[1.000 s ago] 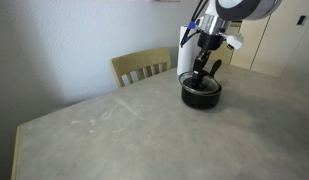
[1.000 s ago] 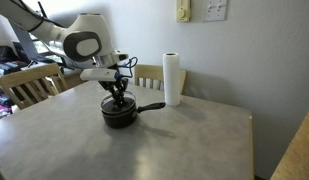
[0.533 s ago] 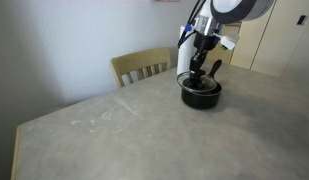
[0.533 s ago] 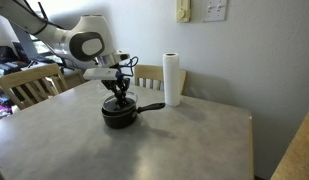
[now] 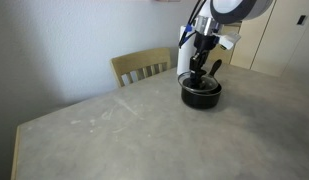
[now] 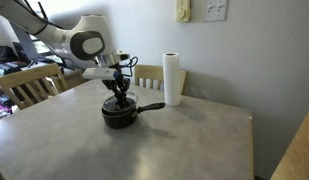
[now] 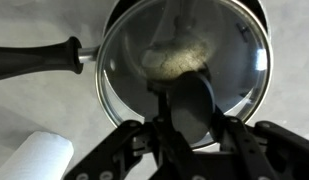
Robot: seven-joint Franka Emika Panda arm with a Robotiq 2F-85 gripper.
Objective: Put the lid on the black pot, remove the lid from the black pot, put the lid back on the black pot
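The black pot (image 5: 201,95) (image 6: 119,114) stands on the table, its long handle (image 6: 149,107) (image 7: 34,60) sticking out sideways. The clear glass lid (image 7: 184,55) with a metal rim sits askew over the pot's mouth; I cannot tell whether it rests on the rim. My gripper (image 5: 199,76) (image 6: 119,93) (image 7: 191,122) comes straight down over the pot's middle. It is shut on the lid's black centre knob (image 7: 189,100), one finger on each side. The knob and fingers hide part of the lid's near side in the wrist view.
A white paper-towel roll (image 6: 172,80) (image 7: 34,158) stands upright just beyond the pot's handle. Wooden chairs (image 5: 144,67) (image 6: 29,85) sit at the table's edges. The grey tabletop (image 6: 174,140) stretches wide in front of the pot.
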